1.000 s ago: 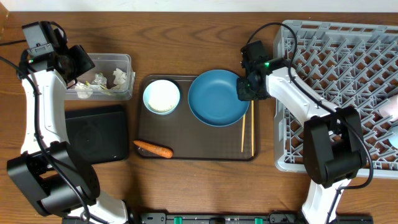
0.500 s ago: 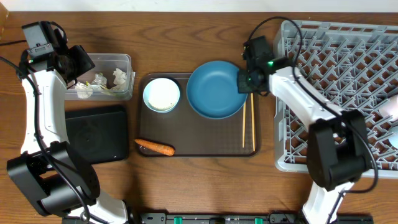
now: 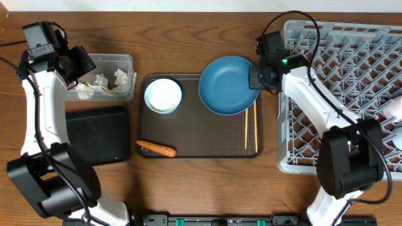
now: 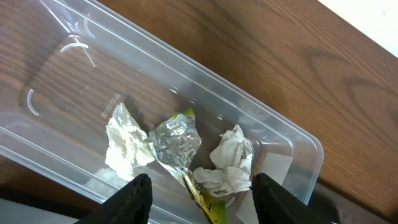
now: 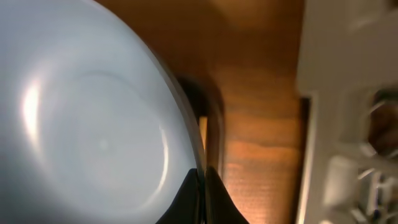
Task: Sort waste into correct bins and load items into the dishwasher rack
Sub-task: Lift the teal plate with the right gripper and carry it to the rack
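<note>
My right gripper (image 3: 256, 76) is shut on the right rim of the dark blue plate (image 3: 227, 85) and holds it lifted over the brown tray, beside the grey dishwasher rack (image 3: 352, 94). In the right wrist view the plate (image 5: 93, 124) fills the left and the jaws (image 5: 203, 186) pinch its edge. My left gripper (image 4: 198, 202) is open over the clear tub (image 3: 105, 64), which holds crumpled white tissue (image 4: 233, 163) and the yellow snack wrapper (image 4: 180, 146). The white bowl (image 3: 163, 96), the carrot (image 3: 156, 149) and two chopsticks (image 3: 250, 129) lie on the brown tray. The black tray (image 3: 97, 135) sits at the left.
The dark brown serving tray (image 3: 188, 135) lies in the middle of the wooden table. A pinkish-white cup (image 3: 394, 108) shows at the rack's right edge. The rack's edge (image 5: 348, 124) shows at the right of the right wrist view.
My right gripper has lifted the blue plate and carried it up and to the right, toward the rack. The left arm has not moved.
</note>
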Action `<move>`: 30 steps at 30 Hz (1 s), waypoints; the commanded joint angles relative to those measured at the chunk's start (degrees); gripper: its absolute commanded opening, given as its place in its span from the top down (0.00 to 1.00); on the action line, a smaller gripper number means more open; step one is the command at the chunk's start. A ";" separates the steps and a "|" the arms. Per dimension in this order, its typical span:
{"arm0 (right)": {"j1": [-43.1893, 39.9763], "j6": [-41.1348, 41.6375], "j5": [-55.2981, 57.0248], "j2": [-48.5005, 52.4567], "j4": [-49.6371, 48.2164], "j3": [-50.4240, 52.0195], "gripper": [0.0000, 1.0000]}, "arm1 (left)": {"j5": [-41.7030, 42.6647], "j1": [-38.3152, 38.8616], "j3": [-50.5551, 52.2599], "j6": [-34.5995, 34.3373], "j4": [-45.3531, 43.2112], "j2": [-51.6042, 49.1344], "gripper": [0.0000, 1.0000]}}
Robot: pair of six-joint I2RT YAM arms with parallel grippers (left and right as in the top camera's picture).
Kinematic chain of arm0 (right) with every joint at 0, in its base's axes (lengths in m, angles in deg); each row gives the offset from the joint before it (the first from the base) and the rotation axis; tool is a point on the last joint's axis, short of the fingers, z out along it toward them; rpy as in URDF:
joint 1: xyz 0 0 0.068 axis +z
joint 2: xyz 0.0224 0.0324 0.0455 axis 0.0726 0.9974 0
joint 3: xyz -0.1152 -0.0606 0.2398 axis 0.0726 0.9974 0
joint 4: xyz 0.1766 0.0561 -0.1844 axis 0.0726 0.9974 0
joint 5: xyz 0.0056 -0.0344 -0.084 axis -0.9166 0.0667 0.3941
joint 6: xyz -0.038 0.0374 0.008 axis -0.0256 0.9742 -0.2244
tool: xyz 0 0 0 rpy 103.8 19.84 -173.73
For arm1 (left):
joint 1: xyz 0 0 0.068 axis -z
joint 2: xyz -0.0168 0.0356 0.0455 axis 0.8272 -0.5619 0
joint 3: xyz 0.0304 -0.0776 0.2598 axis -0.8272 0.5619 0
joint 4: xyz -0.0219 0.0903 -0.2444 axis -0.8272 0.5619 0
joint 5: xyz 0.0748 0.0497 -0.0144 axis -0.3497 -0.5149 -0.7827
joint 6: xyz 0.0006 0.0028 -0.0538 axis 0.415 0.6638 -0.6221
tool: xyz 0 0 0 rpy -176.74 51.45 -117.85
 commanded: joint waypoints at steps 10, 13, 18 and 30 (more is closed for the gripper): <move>-2.27 -7.26 13.66 -19.43 -2.03 -0.66 0.99 | 0.04 0.00 0.57 -0.11 0.24 -0.13 0.46; -4.70 -11.87 21.88 -23.39 -2.10 -0.66 0.99 | 0.04 0.00 0.57 -0.13 0.24 -0.13 0.45; -9.44 -18.73 39.58 -27.30 -4.00 -0.66 0.99 | 0.04 0.00 0.57 -0.11 0.24 -0.13 0.46; -23.45 -34.01 61.05 -26.47 -15.78 -0.66 0.99 | 0.04 0.00 0.57 -0.11 0.26 -0.13 0.45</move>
